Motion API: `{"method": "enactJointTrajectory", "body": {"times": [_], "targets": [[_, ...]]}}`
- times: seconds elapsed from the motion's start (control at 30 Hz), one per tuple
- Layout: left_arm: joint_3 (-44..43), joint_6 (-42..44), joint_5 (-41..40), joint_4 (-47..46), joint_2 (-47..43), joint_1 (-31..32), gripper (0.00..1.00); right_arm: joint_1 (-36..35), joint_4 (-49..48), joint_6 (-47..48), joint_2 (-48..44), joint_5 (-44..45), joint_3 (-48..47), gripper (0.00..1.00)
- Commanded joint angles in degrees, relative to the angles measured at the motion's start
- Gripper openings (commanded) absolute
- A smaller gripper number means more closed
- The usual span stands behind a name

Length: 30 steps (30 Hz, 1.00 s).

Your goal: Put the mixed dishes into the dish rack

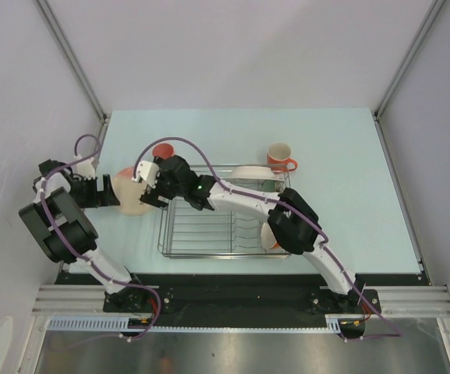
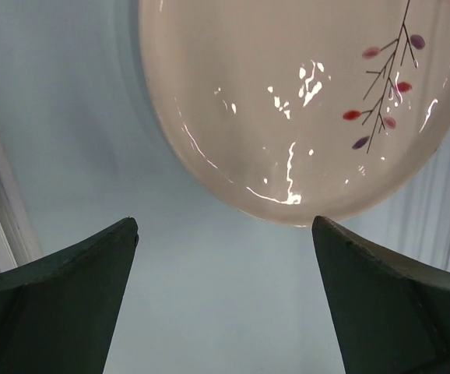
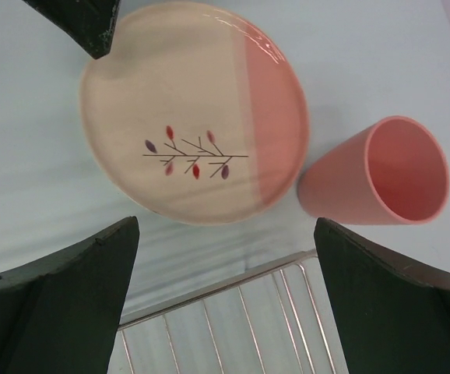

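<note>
The large pink-and-cream leaf-patterned plate [image 1: 134,196] lies flat on the table just left of the dish rack [image 1: 209,234]. My left gripper [image 1: 114,195] is open at the plate's left edge; in the left wrist view the plate [image 2: 303,101] fills the space ahead of the open gripper [image 2: 225,222]. My right gripper [image 1: 150,187] is open and empty above the rack's far left corner [image 3: 233,312], facing the plate [image 3: 194,117]. The pink tumbler [image 3: 388,171] stands upright beside the plate. The orange mug [image 1: 279,158] stands behind the rack. A white plate [image 1: 244,169] stands in the rack. The sage-green bowl is hidden.
An orange white-lined bowl [image 1: 269,236] shows partly under my right arm at the rack's right end. A left fingertip [image 3: 85,23] shows at the top left of the right wrist view. Frame posts rise at the table's far corners.
</note>
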<state>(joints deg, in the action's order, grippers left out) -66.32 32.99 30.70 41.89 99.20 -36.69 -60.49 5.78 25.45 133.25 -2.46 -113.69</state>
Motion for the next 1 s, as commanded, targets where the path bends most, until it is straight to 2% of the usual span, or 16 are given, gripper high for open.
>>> {"method": "enactJointTrajectory", "body": {"times": [0.0,0.6,0.97], "targets": [[-3.4,-1.5,2.6,-1.5,1.8,-0.1,0.99,1.2,1.3,5.7,-2.5,9.3,5.8,1.00],[-5.1,-4.9,-0.2,-4.5,4.1,9.3,0.99,5.5,2.7,1.0,-13.4,16.5,24.2,1.00],[-5.5,-5.7,-1.4,-6.6,7.1,14.4,1.00,10.6,7.0,-1.5,-18.2,18.2,28.7,1.00]]}}
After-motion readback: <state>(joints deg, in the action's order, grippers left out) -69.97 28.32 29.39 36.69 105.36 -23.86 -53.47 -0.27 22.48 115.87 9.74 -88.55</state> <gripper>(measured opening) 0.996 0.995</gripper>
